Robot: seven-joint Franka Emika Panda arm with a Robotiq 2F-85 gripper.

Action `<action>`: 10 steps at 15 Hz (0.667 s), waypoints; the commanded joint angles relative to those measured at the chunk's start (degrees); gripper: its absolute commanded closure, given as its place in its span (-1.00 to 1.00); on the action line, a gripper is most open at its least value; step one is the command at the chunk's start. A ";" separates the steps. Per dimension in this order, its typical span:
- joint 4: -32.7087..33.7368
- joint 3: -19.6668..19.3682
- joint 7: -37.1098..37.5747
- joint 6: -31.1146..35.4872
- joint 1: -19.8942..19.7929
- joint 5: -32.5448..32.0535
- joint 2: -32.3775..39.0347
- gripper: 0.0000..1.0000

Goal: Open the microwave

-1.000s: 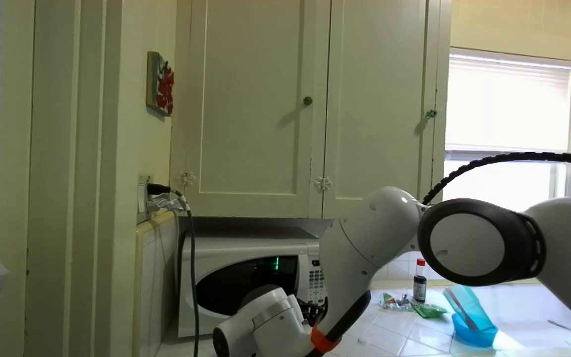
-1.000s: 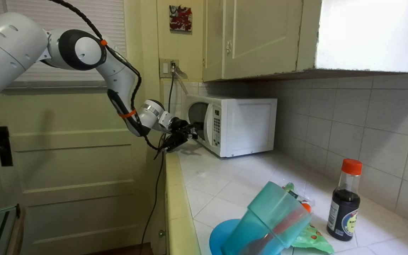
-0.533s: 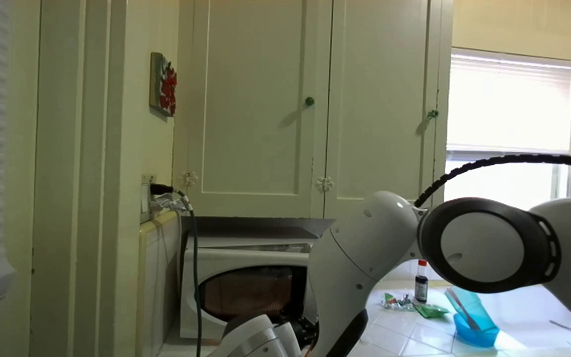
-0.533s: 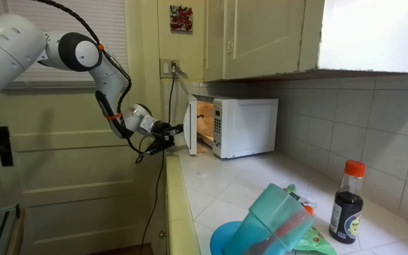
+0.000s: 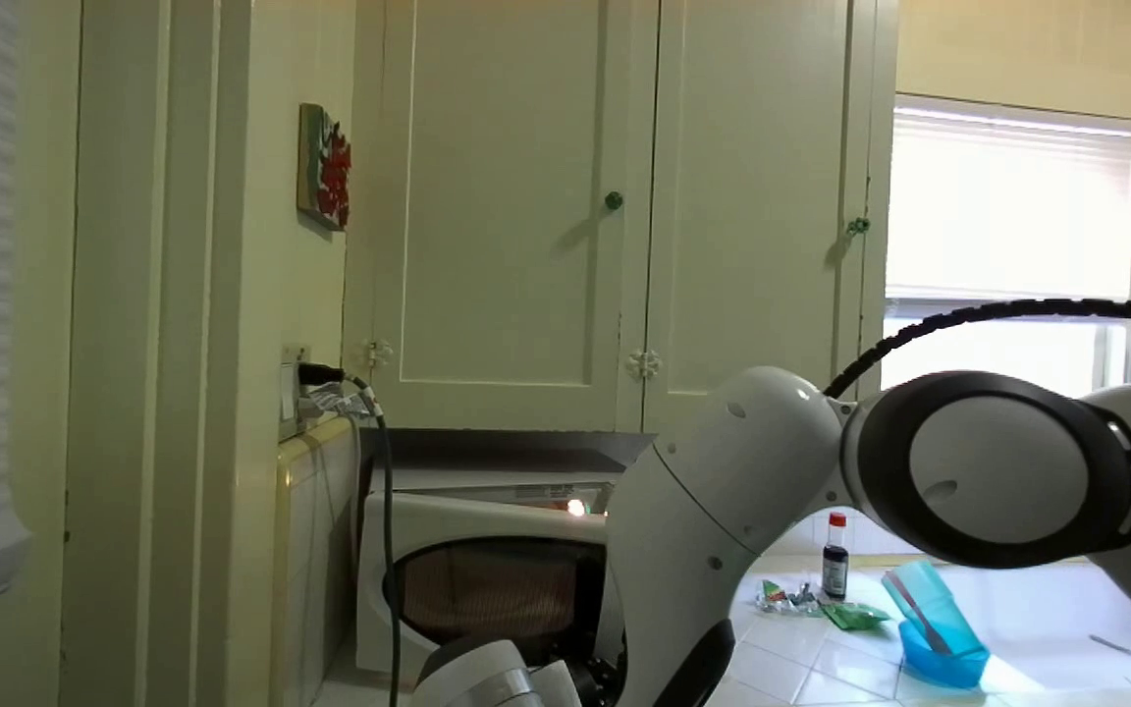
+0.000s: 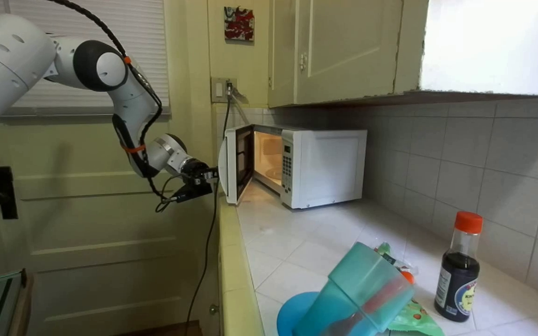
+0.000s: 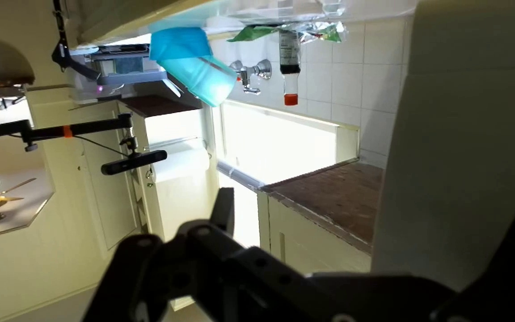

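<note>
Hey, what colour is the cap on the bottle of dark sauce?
Orange-red; the cap shows best in an exterior view.

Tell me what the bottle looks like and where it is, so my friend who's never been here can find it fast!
Start at the microwave on the counter and follow the counter to the leaning cup. Nearby, between the green packet and the tiled wall, is the bottle. Unlike the tilted cup and the flat packet, it stands upright, dark inside, with an orange-red cap.
</note>
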 commanded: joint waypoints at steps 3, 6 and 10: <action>-4.78 0.19 -4.98 5.22 -1.30 -1.62 -2.64 -1.00; -3.92 0.34 -10.60 6.82 -0.73 -5.14 -2.13 -1.00; -2.68 0.11 -14.98 6.65 -0.42 -8.58 -1.38 -1.00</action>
